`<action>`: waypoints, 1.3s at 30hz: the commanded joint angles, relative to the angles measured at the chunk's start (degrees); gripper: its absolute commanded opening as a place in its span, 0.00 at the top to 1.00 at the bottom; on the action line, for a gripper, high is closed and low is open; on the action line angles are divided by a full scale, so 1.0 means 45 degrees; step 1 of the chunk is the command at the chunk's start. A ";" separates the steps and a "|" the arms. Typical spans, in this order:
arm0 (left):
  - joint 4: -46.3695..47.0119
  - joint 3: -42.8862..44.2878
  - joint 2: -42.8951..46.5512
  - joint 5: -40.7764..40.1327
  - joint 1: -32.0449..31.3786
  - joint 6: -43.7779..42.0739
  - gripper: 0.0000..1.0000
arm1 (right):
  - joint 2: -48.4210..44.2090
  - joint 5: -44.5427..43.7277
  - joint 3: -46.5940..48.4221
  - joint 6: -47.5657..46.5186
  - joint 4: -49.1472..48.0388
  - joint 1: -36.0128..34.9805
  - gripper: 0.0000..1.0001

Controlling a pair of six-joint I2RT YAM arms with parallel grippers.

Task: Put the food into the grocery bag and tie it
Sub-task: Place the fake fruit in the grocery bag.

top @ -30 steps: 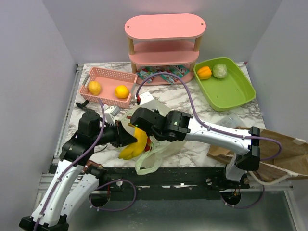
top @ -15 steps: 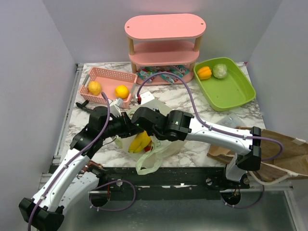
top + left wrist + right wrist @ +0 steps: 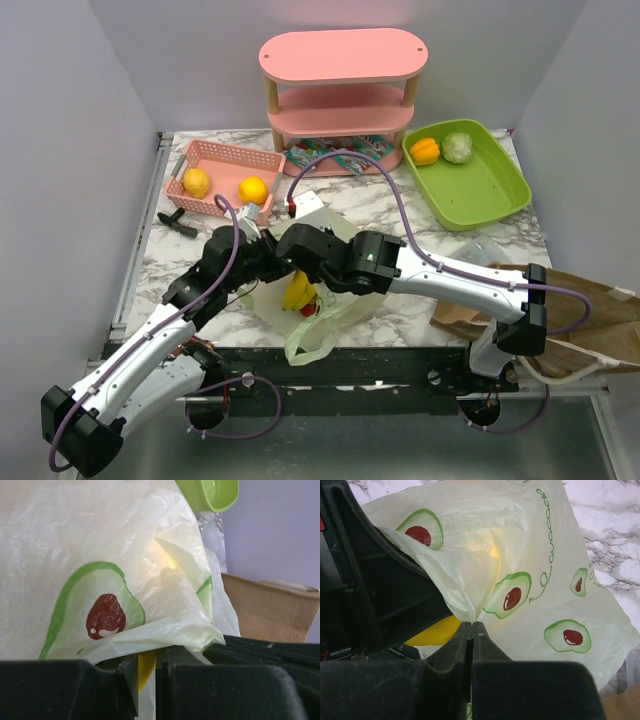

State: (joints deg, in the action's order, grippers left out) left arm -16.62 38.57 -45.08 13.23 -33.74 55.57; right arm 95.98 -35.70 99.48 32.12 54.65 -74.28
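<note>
Lavender walls [image 3: 70,120] enclose a white marble-patterned desk [image 3: 155,258]. At the rear of the desk stands a pink 3-tier oval shelf [image 3: 343,55], with teal-and-red snack packets [image 3: 375,143] on its lowest tier. A stiff brown paper bag [image 3: 590,310] lies flat at the right near edge. A lime-green plastic tray [image 3: 490,190] at the right rear holds 1 orange bell pepper [image 3: 425,150] and 1 pale green leafy head [image 3: 457,147], just beside each other. A pink slotted basket [image 3: 225,155] at the left rear holds 2 round orange fruits [image 3: 197,182].

Both arms meet at the thin translucent pale-green grocery bag printed with halved avocados [image 3: 335,315], which sits near the front edge at centre. Inside its open mouth lie yellow bananas [image 3: 297,292], with a small red fruit [image 3: 310,308] touching them.

The right hand [image 3: 471,626] has its fingers pressed together, pinching a fold of the bag's rim. The left hand [image 3: 146,659] is nearly closed, a strip of banana yellow showing in the narrow gap, under the bag's draped edge.
</note>
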 commanded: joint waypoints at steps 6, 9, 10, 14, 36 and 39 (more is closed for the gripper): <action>0.3125 -0.1117 0.0037 -0.3592 -0.0934 0.2723 1.00 | -0.0527 -0.0138 -0.0585 0.0424 -0.0426 -0.0012 0.99; 0.3468 -0.1244 -0.0156 -0.4311 -0.1152 0.3234 1.00 | -0.0529 -0.0136 -0.0662 0.0465 -0.0449 -0.0009 0.99; 0.3607 -0.1285 -0.0246 -0.4511 -0.1225 0.3355 1.00 | -0.0541 -0.0147 -0.0696 0.0479 -0.0451 -0.0016 0.99; 0.4401 -0.1144 -0.0800 -0.4791 -0.1435 0.3163 1.00 | -0.0587 -0.0354 -0.0717 0.0634 -0.0423 -0.0015 0.99; -0.2397 0.1428 0.2225 -0.5528 -0.2883 0.0094 0.12 | -0.0723 -0.0843 -0.0984 0.0314 -0.0622 -0.0015 0.99; -0.4054 0.2060 0.2832 -0.5865 -0.2944 -0.0710 0.14 | -0.0820 -0.0865 -0.1042 0.0155 -0.0696 -0.0012 0.99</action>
State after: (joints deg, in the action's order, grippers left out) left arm -20.91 43.83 -35.70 -10.41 -46.11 59.22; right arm 93.80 -37.85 95.90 33.78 53.43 -74.19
